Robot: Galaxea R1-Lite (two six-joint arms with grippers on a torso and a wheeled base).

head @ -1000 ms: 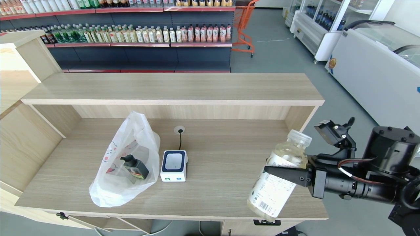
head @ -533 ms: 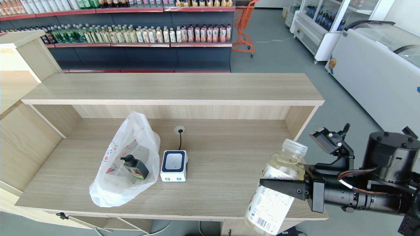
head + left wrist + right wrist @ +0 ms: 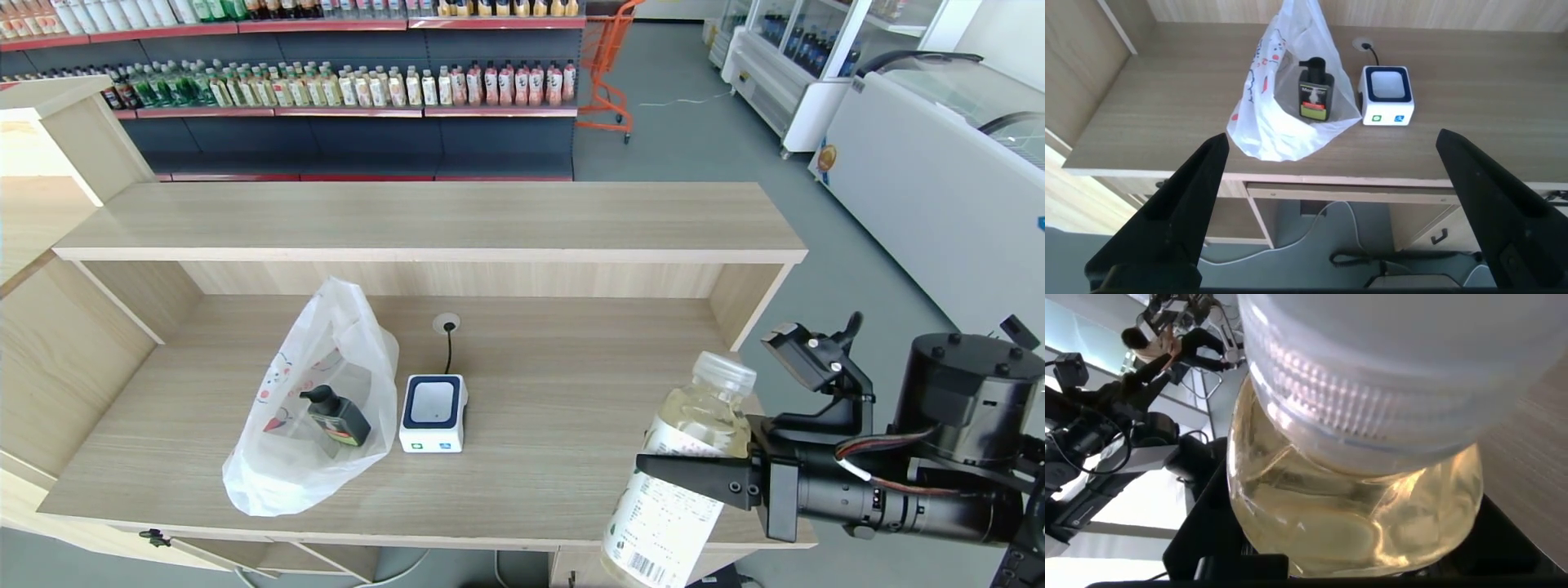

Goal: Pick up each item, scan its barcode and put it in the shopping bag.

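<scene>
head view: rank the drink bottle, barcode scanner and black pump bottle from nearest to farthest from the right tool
1. The drink bottle, clamped in the right tool at the counter's right front edge.
2. The barcode scanner, mid-counter, to the left.
3. The black pump bottle, inside the shopping bag, just beyond the scanner.

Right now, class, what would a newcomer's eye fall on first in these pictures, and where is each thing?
The clear plastic bottle of pale yellow drink stands out first, tilted in the right gripper at the near right corner of the light wooden counter. Farther left lies a white plastic shopping bag holding a black pump bottle, with a small white scanner beside it.
</scene>
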